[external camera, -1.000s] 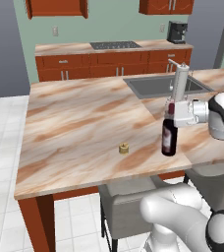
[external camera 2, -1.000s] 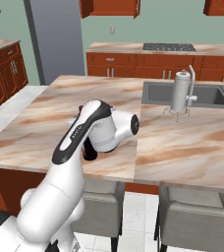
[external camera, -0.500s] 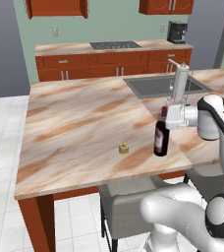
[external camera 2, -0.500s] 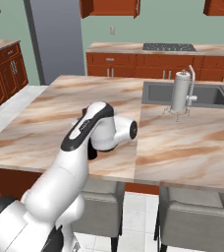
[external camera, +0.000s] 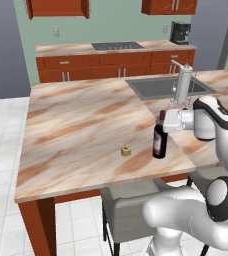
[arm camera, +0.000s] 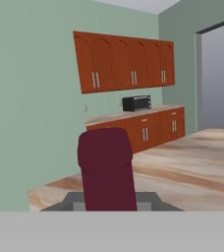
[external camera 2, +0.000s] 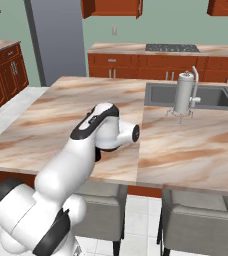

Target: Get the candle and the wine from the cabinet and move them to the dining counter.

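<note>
Pincer pinching wine by its maroon neck, centre-right of frame, bottle upright just above dining counter, candle just left, apart

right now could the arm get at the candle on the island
Probably not yet: the tool is shut on the wine. The candle sits apart beside it on open island top, nothing around it, so the way looks free once the wine is let go.

You have open marble on the dining counter left and far of the candle. The wine is held just right of it; faucet and sink block the far right.
</note>
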{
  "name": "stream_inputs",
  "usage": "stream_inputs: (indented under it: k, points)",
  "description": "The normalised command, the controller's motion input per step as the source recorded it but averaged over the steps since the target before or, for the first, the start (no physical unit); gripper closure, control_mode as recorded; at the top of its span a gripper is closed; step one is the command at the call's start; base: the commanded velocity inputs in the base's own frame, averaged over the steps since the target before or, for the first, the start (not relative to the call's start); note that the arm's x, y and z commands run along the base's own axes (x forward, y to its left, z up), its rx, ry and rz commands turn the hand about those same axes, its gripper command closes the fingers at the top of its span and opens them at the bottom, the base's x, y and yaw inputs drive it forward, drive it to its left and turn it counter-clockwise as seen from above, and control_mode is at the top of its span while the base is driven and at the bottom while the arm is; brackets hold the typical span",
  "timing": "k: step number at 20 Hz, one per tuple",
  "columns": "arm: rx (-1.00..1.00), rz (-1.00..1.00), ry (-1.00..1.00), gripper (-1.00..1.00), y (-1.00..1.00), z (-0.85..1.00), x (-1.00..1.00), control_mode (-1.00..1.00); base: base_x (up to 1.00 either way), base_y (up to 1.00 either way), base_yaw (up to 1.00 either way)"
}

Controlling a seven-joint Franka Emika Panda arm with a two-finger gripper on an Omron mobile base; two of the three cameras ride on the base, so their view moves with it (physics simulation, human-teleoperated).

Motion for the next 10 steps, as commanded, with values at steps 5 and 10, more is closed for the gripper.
stream_inputs:
  k: [5, 10]
  points:
    - [0.0, 0.0, 0.0, 1.0, 0.0, -0.25, 0.14, -1.0, 0.0, 0.0, 0.0]
    - [0.0, 0.0, 0.0, 1.0, 0.0, -0.33, 0.06, -1.0, 0.0, 0.0, 0.0]
